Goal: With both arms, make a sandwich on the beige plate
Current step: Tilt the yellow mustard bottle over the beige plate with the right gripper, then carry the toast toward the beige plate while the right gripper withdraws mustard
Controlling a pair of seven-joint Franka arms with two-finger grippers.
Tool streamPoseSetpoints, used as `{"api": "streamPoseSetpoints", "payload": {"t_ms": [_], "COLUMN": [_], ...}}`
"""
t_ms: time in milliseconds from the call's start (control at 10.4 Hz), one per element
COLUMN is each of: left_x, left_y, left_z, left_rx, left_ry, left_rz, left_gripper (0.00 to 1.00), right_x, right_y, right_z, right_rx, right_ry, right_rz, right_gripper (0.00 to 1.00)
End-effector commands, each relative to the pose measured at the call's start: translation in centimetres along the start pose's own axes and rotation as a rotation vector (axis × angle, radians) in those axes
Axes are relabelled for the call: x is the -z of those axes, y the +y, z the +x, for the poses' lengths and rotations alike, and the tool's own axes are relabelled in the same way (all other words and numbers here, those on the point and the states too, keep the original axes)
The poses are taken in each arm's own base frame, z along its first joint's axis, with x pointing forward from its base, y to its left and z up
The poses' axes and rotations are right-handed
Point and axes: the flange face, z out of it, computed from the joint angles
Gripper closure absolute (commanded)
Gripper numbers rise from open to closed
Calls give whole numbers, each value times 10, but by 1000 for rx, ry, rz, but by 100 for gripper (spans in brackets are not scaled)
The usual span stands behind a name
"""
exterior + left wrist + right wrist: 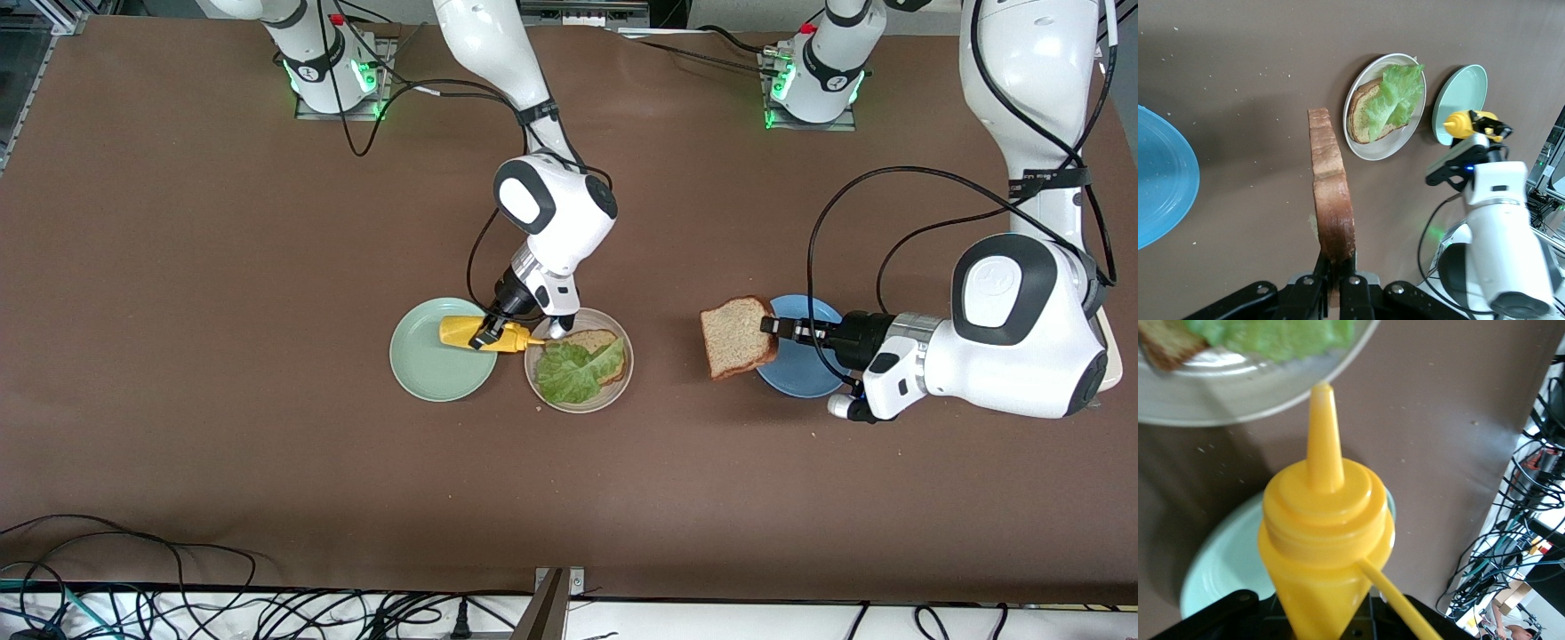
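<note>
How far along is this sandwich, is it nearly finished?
Over halfway. Done: one bread slice with lettuce lies on the beige plate. In hand: the right gripper holds a yellow bottle; the left gripper holds the second slice. Left: topping it.

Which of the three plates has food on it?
The beige plate, the middle one. It holds a bread slice with lettuce on top. The mint-green plate and blue plate have none lying on them.
</note>
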Motion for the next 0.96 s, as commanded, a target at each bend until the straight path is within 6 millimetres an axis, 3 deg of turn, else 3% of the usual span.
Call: {"api": "streamPoseSetpoints", "payload": {"t_ms": [0,193,385,481,674,867], "left_x": [5,1,-8,-19,-39,-54], "left_y": [6,17,24,37,59,75], "left_z": [-2,2,8,11,20,24], "left_rx": [2,-12,-17,-29,0,2], "left_ry": [1,5,19,27,57,77], "left_rz": [-26,-138,-150,-143,-187,-191], "left_gripper": [100,100,100,100,100,100], "right_x": [29,25,0,-15,-77,-145], "right_y": [79,143,199,223,254,258], "right_z": [-52,-108,-174,-207,-287,-354], "right_rx": [-23,-86,-164,-184,-276,-316], "right_ry": [51,122,195,240,413,586], "right_rz": [131,264,428,489,681,819], "right_gripper": [100,100,100,100,100,100]}}
